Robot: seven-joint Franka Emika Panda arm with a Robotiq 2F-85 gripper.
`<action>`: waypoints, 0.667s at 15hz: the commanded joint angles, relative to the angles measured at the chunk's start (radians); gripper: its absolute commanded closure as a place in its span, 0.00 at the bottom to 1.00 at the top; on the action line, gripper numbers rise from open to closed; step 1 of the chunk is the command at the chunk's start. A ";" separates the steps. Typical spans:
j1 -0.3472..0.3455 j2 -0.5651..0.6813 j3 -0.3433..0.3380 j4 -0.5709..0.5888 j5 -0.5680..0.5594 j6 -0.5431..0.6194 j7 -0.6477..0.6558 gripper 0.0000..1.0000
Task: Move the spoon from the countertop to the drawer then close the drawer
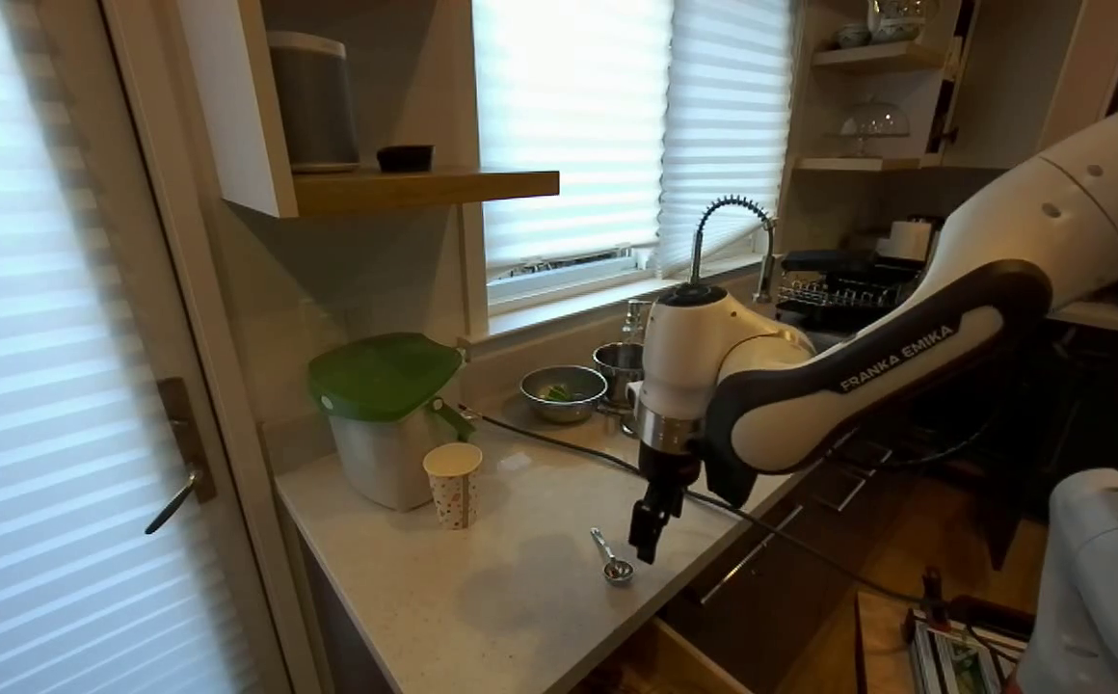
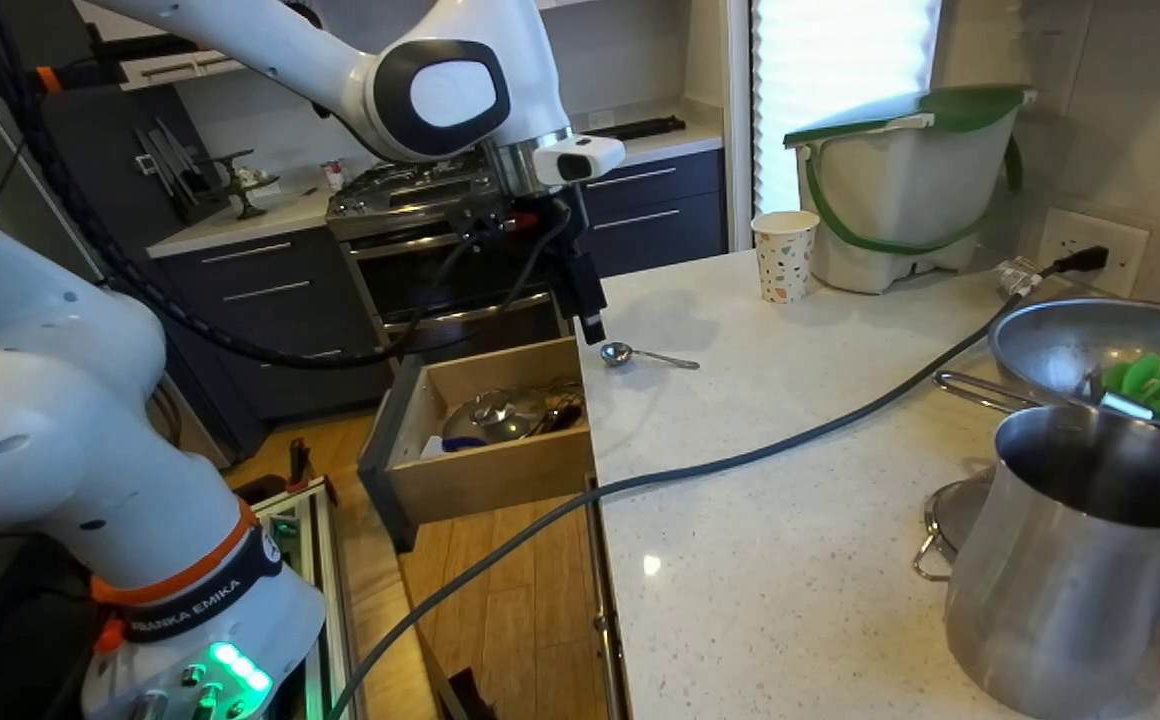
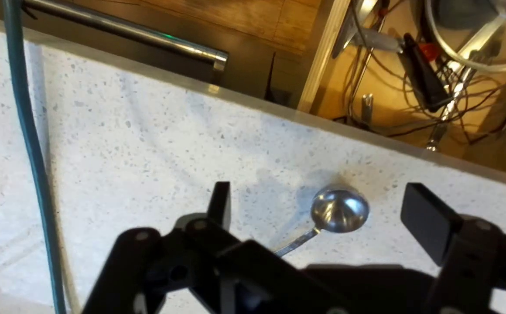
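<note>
On the speckled countertop (image 2: 790, 580), near the edge by the pulled-out drawer (image 2: 490, 485), the little silver spoon (image 3: 339, 211) is just lying there. The gripper (image 3: 318, 198) hangs above, fingers spread wide, spoon's bowl showing between them in the wrist view. Paper cup (image 2: 785, 258) sits over by the green-lidded bin (image 2: 900, 195).

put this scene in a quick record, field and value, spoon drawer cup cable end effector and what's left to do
spoon: on the countertop near its edge, not grasped
end effector: open, over the countertop near the spoon
drawer: pulled open, shiny metalware inside
cup: upright, beside the bin
cable: across the countertop and over its edge
left to do: spoon into drawer, then drawer shut
</note>
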 commanded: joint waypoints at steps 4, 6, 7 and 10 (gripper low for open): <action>-0.014 0.140 -0.024 0.056 0.003 0.134 0.134 0.00; -0.012 0.172 -0.025 0.069 -0.008 0.164 0.157 0.00; -0.010 0.185 -0.026 0.076 -0.008 0.172 0.166 0.00; -0.002 0.224 -0.030 0.091 -0.001 0.199 0.182 0.00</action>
